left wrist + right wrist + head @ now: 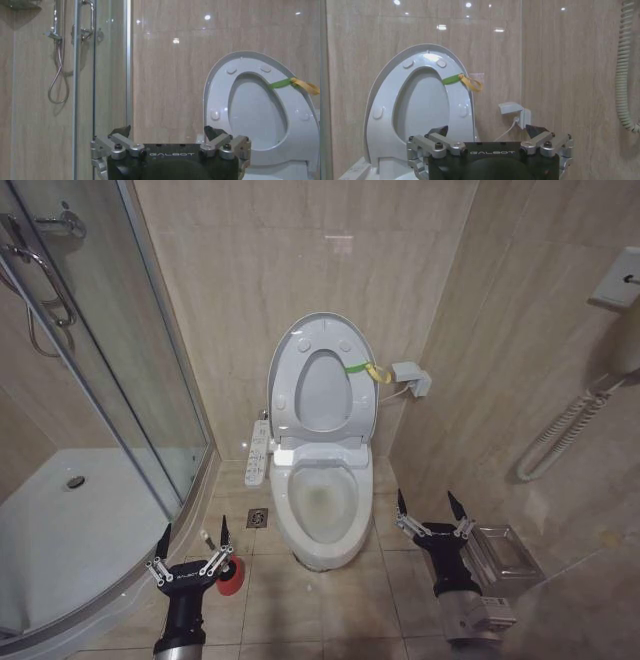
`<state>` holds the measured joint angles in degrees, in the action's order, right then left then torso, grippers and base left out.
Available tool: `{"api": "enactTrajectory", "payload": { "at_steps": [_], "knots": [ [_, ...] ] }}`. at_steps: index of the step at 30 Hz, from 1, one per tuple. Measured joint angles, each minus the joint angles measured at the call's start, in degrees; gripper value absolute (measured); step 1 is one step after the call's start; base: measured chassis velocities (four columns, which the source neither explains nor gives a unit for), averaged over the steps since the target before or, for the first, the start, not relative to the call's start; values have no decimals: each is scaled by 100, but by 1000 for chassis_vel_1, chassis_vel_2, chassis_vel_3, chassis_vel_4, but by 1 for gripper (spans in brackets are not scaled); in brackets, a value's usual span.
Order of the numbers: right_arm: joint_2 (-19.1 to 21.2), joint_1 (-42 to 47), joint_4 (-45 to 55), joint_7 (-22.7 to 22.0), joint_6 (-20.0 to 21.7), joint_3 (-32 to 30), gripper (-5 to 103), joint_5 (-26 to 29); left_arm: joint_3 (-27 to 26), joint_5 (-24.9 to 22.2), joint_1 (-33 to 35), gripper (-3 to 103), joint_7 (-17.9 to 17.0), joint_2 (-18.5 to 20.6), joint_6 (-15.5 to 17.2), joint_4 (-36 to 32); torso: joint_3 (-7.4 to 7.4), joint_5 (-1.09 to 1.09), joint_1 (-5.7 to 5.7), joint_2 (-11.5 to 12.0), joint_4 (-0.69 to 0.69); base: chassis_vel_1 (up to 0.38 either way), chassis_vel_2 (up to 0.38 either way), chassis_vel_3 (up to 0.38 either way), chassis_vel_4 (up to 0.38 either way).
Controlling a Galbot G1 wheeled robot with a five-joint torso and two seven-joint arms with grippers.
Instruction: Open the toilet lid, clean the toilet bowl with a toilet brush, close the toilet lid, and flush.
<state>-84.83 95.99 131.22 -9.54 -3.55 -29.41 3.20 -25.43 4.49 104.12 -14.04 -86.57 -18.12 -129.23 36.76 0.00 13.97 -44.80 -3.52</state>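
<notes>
The word GALBOT is showing in pale letters on the black body of the left gripper (170,140) and likewise on the right gripper (490,139) (nothing else is reading clearly).

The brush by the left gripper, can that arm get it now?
Probably yes. The left gripper is open, pointing level, well above the brush in its red cup, with nothing between them.

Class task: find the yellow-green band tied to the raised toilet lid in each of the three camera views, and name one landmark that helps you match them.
Head view: yellow-green band at the toilet lid's right edge.
Left wrist view: band on the lid's far-right rim.
Right wrist view: band near centre.
Shared landmark: the upright lid itself.
</notes>
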Motion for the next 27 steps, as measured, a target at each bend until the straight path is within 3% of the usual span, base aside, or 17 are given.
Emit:
{"api": "enactTrajectory", "payload": {
  "at_steps": [7, 8, 15, 22, 23, 27],
  "knots": [
    [0, 0, 0, 0, 0, 0, 100, 0, -92, 7, 72, 99, 51, 230, -184, 20, 0, 0, 0, 0, 0, 0, 0, 0, 0],
    [0, 0, 0, 0, 0, 0, 100, 0, -108, 3, 70, 87, 45, 271, -189, 28, 0, 0, 0, 0, 0, 0, 0, 0, 0],
    [0, 0, 0, 0, 0, 0, 100, 0, -122, -124, 25, 86, -77, 386, -75, 38, 0, -1, 0, 0, 0, 0, 0, 0, 0],
    [0, 0, 0, 0, 0, 0, 100, 0, -86, -309, -6, 86, -109, 440, 169, -42, 0, 0, 0, 0, 0, 0, 0, 0, 0],
    [0, 0, 0, 0, 0, 0, 100, 0, -88, -423, -26, 99, -90, 470, 193, -55, 0, 0, 0, 0, 0, 0, 0, 0, 0],
    [0, 0, 0, 0, 0, 0, 100, 0, -114, -548, -70, 99, -42, 518, 223, -54, 0, 0, 0, 0, 0, 0, 0, 0, 0]
  ]
}}
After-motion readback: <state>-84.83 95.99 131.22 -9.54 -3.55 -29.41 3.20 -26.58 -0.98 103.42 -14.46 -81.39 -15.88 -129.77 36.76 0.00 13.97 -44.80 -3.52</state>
